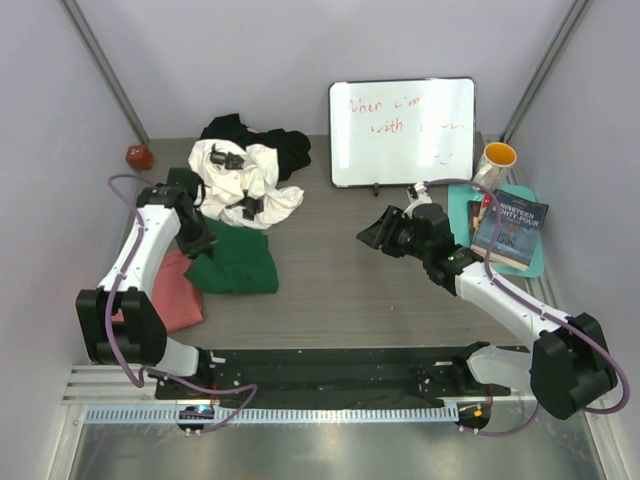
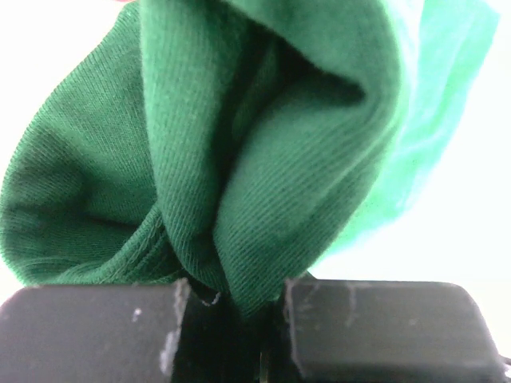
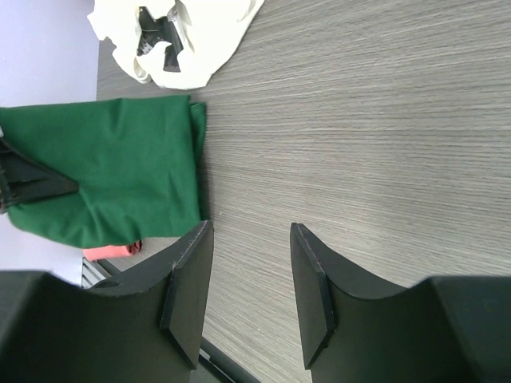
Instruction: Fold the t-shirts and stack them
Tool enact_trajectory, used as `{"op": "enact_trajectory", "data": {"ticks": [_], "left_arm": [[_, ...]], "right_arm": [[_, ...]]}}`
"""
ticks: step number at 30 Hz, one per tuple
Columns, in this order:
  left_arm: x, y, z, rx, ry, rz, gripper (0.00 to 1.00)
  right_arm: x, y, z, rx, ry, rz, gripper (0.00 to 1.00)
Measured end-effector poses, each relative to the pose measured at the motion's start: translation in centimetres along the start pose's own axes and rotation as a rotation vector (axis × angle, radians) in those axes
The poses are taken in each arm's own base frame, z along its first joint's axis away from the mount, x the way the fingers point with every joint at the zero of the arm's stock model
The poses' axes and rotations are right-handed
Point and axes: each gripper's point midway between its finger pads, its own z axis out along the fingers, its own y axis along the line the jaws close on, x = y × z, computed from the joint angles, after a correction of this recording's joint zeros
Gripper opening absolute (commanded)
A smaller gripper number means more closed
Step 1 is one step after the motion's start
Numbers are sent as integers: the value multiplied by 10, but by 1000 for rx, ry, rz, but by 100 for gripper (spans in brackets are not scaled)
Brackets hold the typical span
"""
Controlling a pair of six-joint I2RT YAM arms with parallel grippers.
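**Green tee pinched by left arm; two tees left unfolded**

Nearest the arm bases, at lower left of the top view, the salmon pink t-shirt (image 1: 178, 290) is seen lying flat on the bench (image 1: 340, 290), and it is judged already folded. Just beyond it, the dark green t-shirt (image 1: 238, 262) is held up off the bench by the left end effector as a rough rectangle. Its near-left corner appears to overlap the pink one, but it is still in the air, not yet stacked.

The left end effector (image 1: 195, 240) is set at the green tee's left edge. In the left wrist view a bunched fold of the dark green t-shirt (image 2: 239, 159) is clamped in the left end effector (image 2: 235, 319), jaws nearly together on the cloth.

The right end effector (image 1: 372, 236) is held at mid-frame over bare bench, well apart from every tee. In the right wrist view the right end effector (image 3: 247, 295) is seen about half spread with nothing between the jaws. The green tee lies at the left of that view, past the fingertips.

Farther back, at upper left, the white t-shirt (image 1: 245, 180) is heaped and crumpled, beyond the green tee's far edge. The black t-shirt (image 1: 285, 148) is bunched behind it. Both are judged unfolded, so roughly half the task is left.

At the back, a whiteboard (image 1: 402, 130), mug (image 1: 495, 160), book (image 1: 510, 232) on a teal mat (image 1: 458, 210), and a red ball (image 1: 138, 156) are noted.
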Motion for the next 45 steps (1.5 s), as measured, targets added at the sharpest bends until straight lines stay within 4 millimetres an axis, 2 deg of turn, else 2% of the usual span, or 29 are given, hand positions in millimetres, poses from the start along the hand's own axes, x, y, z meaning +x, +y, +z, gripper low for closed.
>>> {"op": "enact_trajectory", "data": {"ticks": [6,12,22,28,37,41,45], "left_arm": [[5,29,-6,-68,6,-54,0],[20,59,-8,-151,22,-93,0],[20,95,-25,-259,-26,-163,0],[17,114,-37,-315,-64,-223,0],[-3,130,-74,-367,-176,-273,0],[1,139,-72,-407,-169,-284,1],[19,155,-58,-477,-112,-306,3]], "right_arm": [[3,-1,1,-7,20,5,48],[7,-1,4,-22,47,11,48],[14,-4,14,-48,98,27,48],[16,-4,20,-68,121,36,48],[22,0,32,-107,178,70,48],[24,3,35,-126,197,78,48],[23,8,37,-147,208,83,48]]}}
